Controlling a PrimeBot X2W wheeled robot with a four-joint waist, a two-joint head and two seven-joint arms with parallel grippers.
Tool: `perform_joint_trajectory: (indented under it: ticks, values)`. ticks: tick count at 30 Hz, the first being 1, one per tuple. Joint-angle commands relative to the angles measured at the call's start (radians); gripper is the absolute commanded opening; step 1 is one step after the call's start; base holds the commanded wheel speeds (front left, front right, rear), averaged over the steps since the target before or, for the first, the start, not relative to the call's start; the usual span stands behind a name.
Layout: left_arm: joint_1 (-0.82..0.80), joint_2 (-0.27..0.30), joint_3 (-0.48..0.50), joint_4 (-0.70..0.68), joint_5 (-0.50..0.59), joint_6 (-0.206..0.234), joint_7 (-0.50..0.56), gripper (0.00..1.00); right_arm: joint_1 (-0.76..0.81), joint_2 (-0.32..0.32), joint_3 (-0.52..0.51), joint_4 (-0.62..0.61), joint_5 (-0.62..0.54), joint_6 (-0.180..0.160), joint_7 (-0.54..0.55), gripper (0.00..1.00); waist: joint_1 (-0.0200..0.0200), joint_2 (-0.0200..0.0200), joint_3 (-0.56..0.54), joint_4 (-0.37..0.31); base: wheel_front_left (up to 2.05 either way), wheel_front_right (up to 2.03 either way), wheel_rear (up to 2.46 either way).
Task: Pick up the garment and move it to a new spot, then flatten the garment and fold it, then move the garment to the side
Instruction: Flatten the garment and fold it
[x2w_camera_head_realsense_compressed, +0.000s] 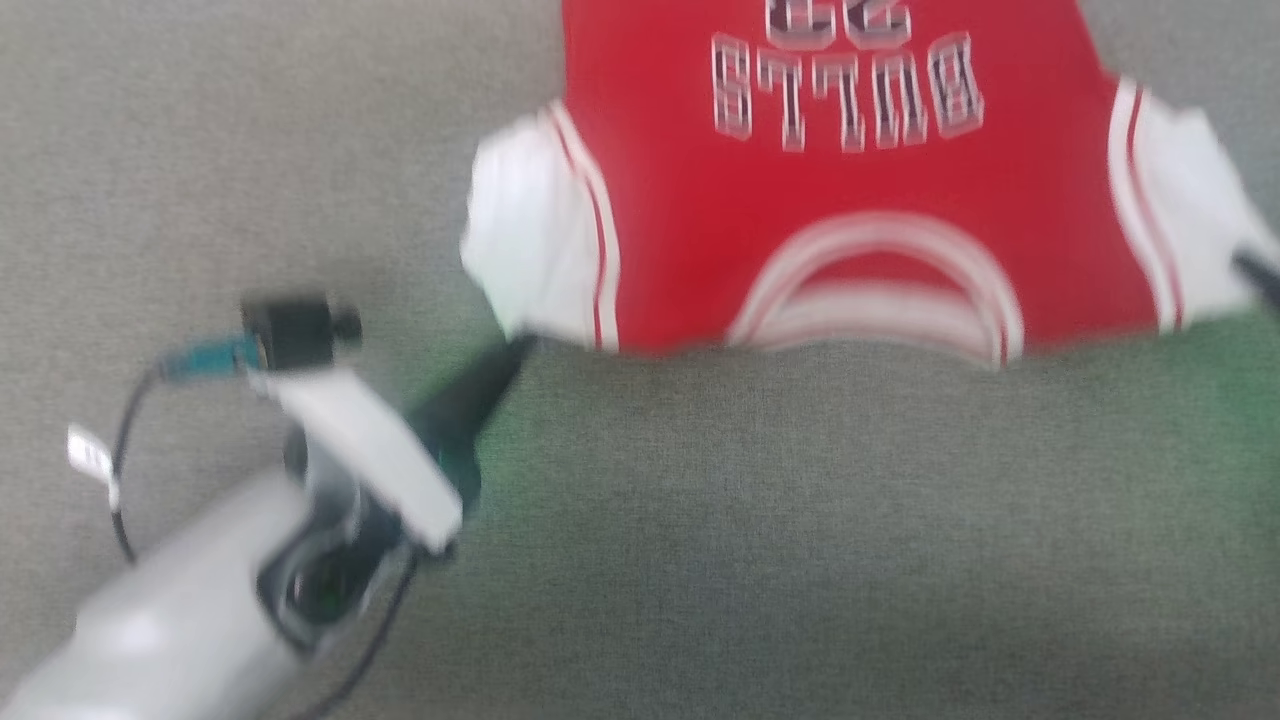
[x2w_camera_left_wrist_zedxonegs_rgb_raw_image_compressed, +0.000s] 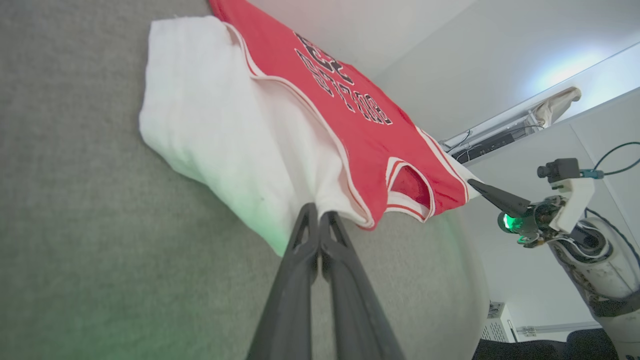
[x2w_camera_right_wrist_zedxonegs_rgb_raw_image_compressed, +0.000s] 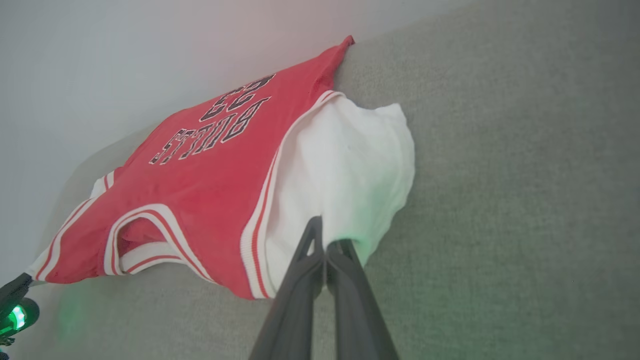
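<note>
Grey cloth-covered surface: broad, flat, under everything listed. Garment: red jersey with white sleeves, spread front-up on the surface, collar edge nearest the robot, lettering upside down in the head view. Left gripper: fingers pressed together, pinching the edge of one white sleeve. Right gripper: likewise closed, pinching the opposite sleeve.

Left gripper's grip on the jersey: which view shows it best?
Left wrist view: the left gripper is sharp and close, jaws shut on the jersey sleeve. Head view is blurred, its tip at that sleeve. Right wrist view catches its dark tip at the far corner.
</note>
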Motion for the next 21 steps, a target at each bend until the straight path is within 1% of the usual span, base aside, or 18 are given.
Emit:
perform_joint_trajectory:
  ticks: [1,4,8,10,11,15,18,19,21]
  values:
    - [0.047,0.025,-0.013,-0.036,0.0,-0.002,-0.006,0.0,0.067,-0.012,-0.015,-0.034,0.015,0.0,0.016,0.0,0.0,0.0,-0.024,0.004,0.0,0.0,0.0]
    - [0.141,0.073,-0.044,-0.114,-0.006,-0.002,-0.017,0.0,0.204,-0.021,-0.054,-0.103,0.039,0.0,0.038,0.0,0.0,0.0,-0.053,0.008,0.0,0.0,0.0]
    - [0.239,0.153,-0.064,-0.22,-0.021,-0.003,-0.03,0.0,0.363,-0.021,-0.109,-0.19,0.048,0.0,0.059,0.0,0.0,0.0,-0.079,0.012,0.0,0.0,0.0]
    - [0.291,0.197,-0.07,-0.274,-0.022,-0.003,-0.045,0.0,0.434,-0.013,-0.136,-0.238,0.053,0.0,0.075,0.0,0.0,0.0,-0.087,0.013,0.0,0.0,0.0]
    - [0.337,0.236,-0.07,-0.325,-0.022,-0.003,-0.062,0.0,0.503,-0.008,-0.165,-0.277,0.052,0.0,0.093,0.0,0.0,0.0,-0.092,0.012,0.0,0.0,0.0]
    - [0.43,0.313,-0.063,-0.419,-0.014,-0.002,-0.085,0.0,0.635,0.009,-0.228,-0.352,0.059,0.0,0.139,0.0,0.0,0.0,-0.099,0.015,0.0,0.0,0.0]
    - [0.481,0.349,-0.051,-0.47,0.0,0.0,-0.094,0.0,0.718,0.032,-0.279,-0.41,0.062,0.0,0.168,0.0,0.0,0.0,-0.101,0.019,0.0,0.0,0.0]
    - [0.49,0.355,-0.044,-0.479,0.01,0.008,-0.098,0.0,0.736,0.042,-0.3,-0.428,0.057,0.0,0.173,0.0,0.0,0.0,-0.1,0.021,0.0,0.0,0.0]
    - [0.497,0.343,-0.03,-0.483,0.023,0.021,-0.1,0.0,0.747,0.066,-0.331,-0.453,0.048,0.0,0.173,0.0,0.0,0.0,-0.097,0.024,0.0,0.0,0.0]
